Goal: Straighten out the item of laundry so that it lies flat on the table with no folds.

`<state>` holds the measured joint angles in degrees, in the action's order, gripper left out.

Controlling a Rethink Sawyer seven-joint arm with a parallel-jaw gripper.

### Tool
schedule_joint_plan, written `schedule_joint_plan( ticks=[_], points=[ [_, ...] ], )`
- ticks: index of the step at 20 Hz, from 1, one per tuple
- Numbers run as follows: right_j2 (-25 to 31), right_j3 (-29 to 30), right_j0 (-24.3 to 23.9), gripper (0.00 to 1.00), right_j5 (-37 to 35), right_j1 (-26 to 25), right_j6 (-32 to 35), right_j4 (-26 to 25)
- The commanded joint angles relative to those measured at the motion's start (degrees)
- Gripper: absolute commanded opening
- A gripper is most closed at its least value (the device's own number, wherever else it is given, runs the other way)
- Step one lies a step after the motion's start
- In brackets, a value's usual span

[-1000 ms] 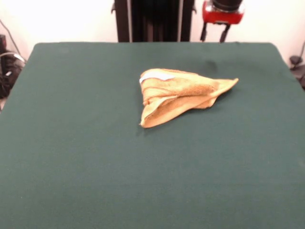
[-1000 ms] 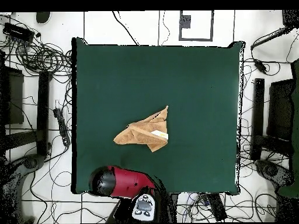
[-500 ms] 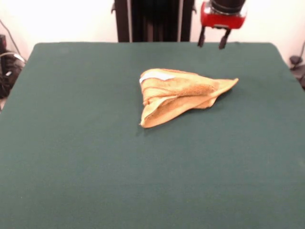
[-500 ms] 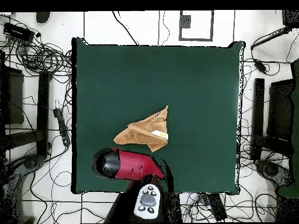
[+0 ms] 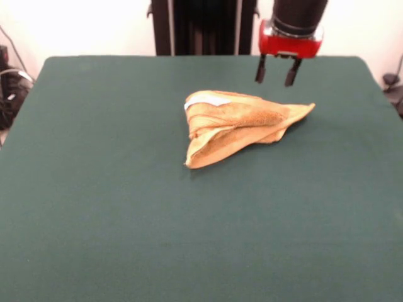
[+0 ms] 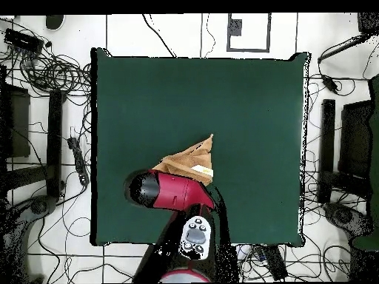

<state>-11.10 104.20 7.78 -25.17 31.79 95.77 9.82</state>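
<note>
Towel (image 5: 236, 123), golden-tan, lies bunched in folded layers near frame centre on the green tabletop (image 5: 94, 207), white label showing at its upper left, one corner pointing right. Claw (image 5: 276, 70) hangs above that corner, fingers apart, empty.

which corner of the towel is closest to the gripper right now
The pointed corner of the towel on the picture's right in the front view, just below the open gripper; the other corners lie farther left.
</note>
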Motion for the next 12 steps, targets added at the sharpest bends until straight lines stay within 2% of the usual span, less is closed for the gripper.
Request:
schedule_joint_plan(
  ticks=[1, 8, 12],
  points=[
    [3.67, -4.88, 0.43, 1.00, -1.17, -6.93, 11.18, 1.51],
    [1.89, -2.25, 1.42, 1.00, 4.25, -12.17, 14.52, 1.84],
    [4.46, 0.03, 0.50, 1.00, 11.02, -14.73, 16.60, 3.73]
  ],
)
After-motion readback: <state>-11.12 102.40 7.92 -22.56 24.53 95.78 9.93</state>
